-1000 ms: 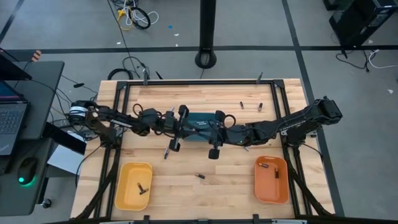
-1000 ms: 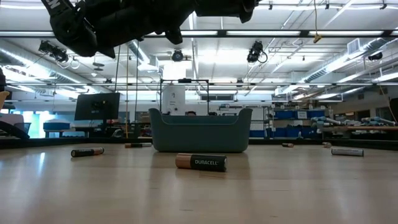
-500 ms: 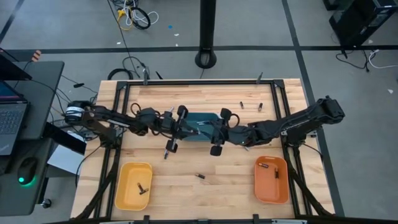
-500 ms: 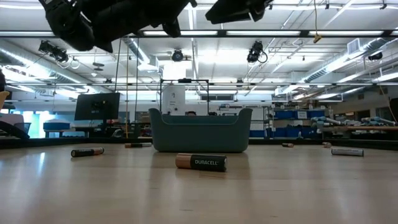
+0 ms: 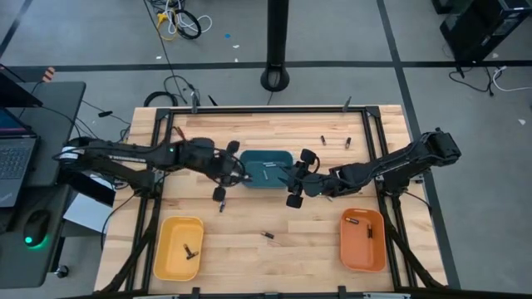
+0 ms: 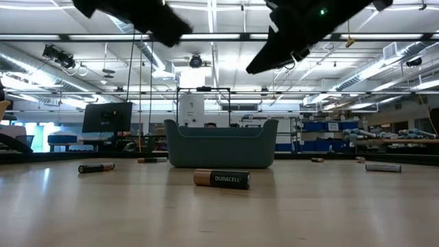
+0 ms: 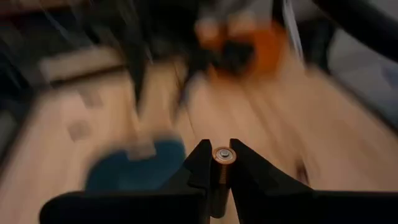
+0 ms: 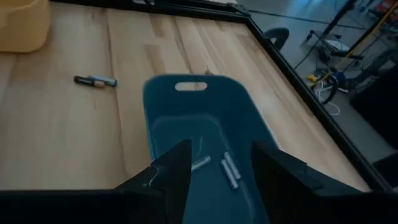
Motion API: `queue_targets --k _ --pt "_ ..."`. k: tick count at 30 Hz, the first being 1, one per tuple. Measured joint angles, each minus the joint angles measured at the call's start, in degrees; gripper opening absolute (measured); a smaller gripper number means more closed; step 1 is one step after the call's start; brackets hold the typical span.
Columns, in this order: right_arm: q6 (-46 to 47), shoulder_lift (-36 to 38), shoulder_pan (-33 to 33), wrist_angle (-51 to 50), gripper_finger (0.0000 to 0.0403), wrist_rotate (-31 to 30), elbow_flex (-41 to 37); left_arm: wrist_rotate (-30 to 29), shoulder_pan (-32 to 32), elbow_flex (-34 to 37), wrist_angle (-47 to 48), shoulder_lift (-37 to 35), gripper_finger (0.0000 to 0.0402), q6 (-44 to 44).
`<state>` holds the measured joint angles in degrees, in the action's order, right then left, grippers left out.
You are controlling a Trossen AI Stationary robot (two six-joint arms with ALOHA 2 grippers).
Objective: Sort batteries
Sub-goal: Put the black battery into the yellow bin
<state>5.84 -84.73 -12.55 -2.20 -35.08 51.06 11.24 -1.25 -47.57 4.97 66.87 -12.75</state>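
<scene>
The teal bin (image 5: pixel 266 169) sits mid-table with a few batteries (image 8: pixel 230 169) lying on its floor. My left gripper (image 5: pixel 237 174) hovers at the bin's left end, shut on a battery (image 7: pixel 224 155). My right gripper (image 8: pixel 221 165) stands open above the bin's right end (image 5: pixel 287 175), nothing between its fingers. Loose batteries lie on their sides on the wood: one near the front (image 5: pixel 268 236), which also shows in the low view (image 6: pixel 221 179), one left of the bin (image 5: pixel 221 206), two at the back right (image 5: pixel 322 137). My left gripper pinches the battery between its two fingers (image 7: pixel 200 163). The battery lies along the fingers, its copper-rimmed end (image 7: pixel 224 154) showing at their tips. The fingers reach in from the table's left. The battery is lifted clear of the table.
A yellow tray (image 5: pixel 166 257) at the front left and an orange tray (image 5: pixel 363 249) at the front right each hold a few batteries. Black frame rails (image 5: pixel 266 111) run along the table's sides. Bare wood lies between the trays.
Both arms have drawn apart over the bin. My left gripper has gone toward the table's left edge with its battery. My right gripper has pulled back toward the right edge. The bin and the loose batteries have stayed put.
</scene>
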Motion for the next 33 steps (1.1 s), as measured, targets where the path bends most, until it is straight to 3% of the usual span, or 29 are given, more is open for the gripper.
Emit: queue_targets --k 6,15,19,26,33 --pt "0.19 0.00 -0.01 11.00 0.0175 0.14 -6.46 2.02 3.73 -4.77 26.36 0.61 0.0041 2.91" --pt "0.84 0.00 -0.01 16.77 0.0172 0.15 -10.57 7.38 9.71 -4.81 43.39 1.97 0.0041 16.59" --pt "0.59 0.00 0.01 17.61 0.0172 0.17 -11.01 7.07 15.51 -4.81 45.12 1.95 0.0041 25.62" --pt "-0.59 0.00 0.79 18.02 0.0172 0.17 -11.25 1.01 27.57 -4.54 46.99 1.66 0.0041 40.73" --pt "-2.62 0.00 0.82 18.04 0.0170 0.19 -11.25 -0.59 34.79 0.04 47.11 1.66 0.0041 50.99"
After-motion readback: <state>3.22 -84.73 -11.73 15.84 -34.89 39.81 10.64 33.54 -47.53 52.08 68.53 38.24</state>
